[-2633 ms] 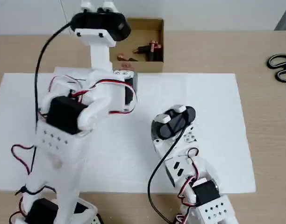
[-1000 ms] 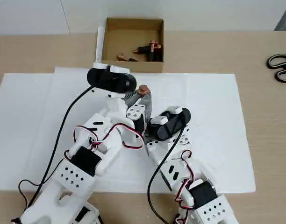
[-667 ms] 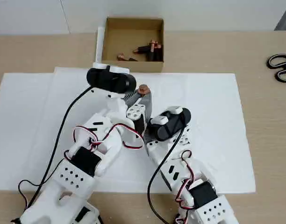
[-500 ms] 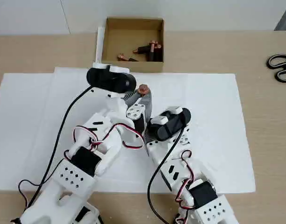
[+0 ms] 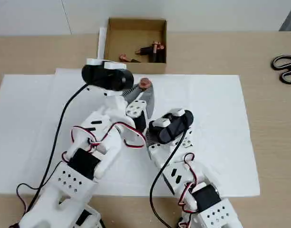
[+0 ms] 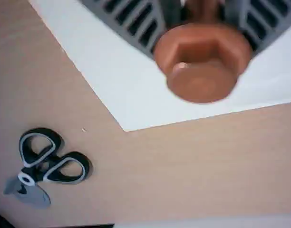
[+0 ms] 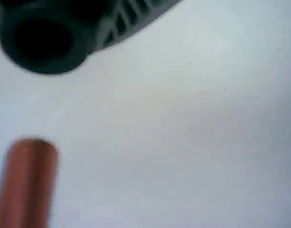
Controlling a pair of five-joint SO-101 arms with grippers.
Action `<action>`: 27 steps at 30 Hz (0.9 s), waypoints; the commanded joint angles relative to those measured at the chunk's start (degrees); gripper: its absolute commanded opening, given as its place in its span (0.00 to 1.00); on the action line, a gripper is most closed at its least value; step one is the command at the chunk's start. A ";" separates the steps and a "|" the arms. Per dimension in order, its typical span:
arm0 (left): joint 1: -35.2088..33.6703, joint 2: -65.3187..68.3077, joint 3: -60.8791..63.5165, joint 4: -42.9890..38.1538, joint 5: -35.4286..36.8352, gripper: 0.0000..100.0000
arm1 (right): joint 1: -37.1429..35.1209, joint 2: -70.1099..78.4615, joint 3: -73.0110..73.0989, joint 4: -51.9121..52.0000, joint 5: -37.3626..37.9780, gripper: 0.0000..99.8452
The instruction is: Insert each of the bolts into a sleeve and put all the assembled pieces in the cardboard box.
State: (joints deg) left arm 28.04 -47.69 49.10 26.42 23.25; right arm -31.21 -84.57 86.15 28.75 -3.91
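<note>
Assembled pieces (image 5: 150, 51) lie in the cardboard box (image 5: 136, 21) at the counter's (image 5: 231, 52) far edge. Over the white paper (image 5: 221, 118), the left claw (image 6: 202, 14) grips a copper bolt (image 6: 202, 61) and the right claw (image 7: 88, 23) clamps a black sleeve (image 7: 41, 40); joining and boxing them remains.

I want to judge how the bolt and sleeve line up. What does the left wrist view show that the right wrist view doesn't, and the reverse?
Left wrist view, not the right: the bolt with its hex head toward the camera, clamped in the left fingers, plus the scissors and bare table. Right wrist view, not the left: the black sleeve, bore open, at the right fingers, and a copper shank apart from it, probably that bolt's. Both: the white paper.
</note>
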 commanded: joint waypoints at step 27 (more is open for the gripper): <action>2.46 -1.93 3.56 2.46 0.18 0.00 | -0.13 -1.36 0.53 -1.71 -0.44 0.00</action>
State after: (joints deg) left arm 30.24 -48.04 52.53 29.14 23.25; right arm -31.30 -84.75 87.21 28.75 -3.91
